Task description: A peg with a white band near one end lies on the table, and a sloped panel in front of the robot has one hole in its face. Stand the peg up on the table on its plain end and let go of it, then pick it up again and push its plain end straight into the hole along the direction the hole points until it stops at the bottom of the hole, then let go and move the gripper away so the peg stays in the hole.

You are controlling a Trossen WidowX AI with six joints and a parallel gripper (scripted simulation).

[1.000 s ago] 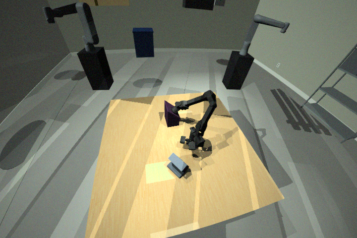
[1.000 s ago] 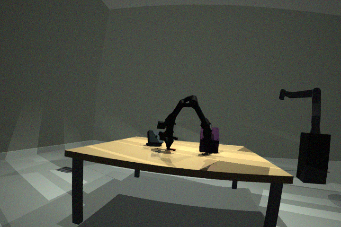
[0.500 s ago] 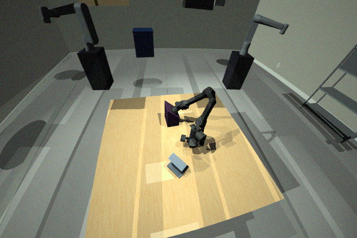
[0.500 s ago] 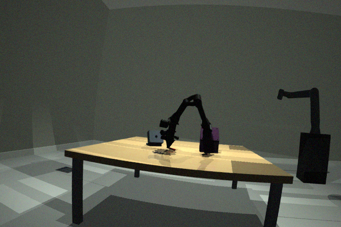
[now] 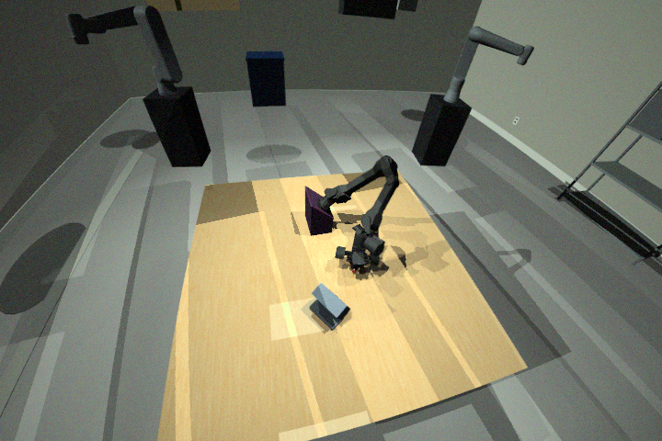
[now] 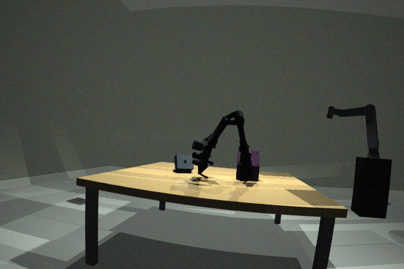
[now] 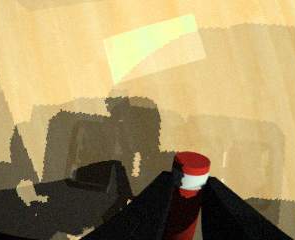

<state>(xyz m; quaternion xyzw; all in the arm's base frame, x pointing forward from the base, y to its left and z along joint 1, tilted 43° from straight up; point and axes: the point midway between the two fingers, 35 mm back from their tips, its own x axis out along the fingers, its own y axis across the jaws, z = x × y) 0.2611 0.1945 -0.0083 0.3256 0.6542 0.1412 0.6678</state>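
Observation:
The red peg (image 7: 193, 161) (image 5: 353, 270) shows its white-banded end just past the fingertips in the wrist view; its plain end is hidden. My gripper (image 7: 187, 183) (image 5: 358, 269) (image 6: 206, 176) is shut on the peg, with one dark finger on each side of it near the band. The gripper is tilted and low over the table (image 5: 238, 364) (image 6: 129, 186); whether the peg touches the table cannot be told. The light blue sloped panel (image 5: 331, 300) (image 6: 180, 158) stands apart from the gripper, and its one dark hole (image 6: 184, 161) shows in the exterior view.
A dark purple block (image 5: 318, 222) (image 6: 255, 158) stands on the table beside the arm's base, behind the gripper in the top view. The panel's dark base (image 5: 325, 315) rests on the table. Shadows of the arm fall around the gripper.

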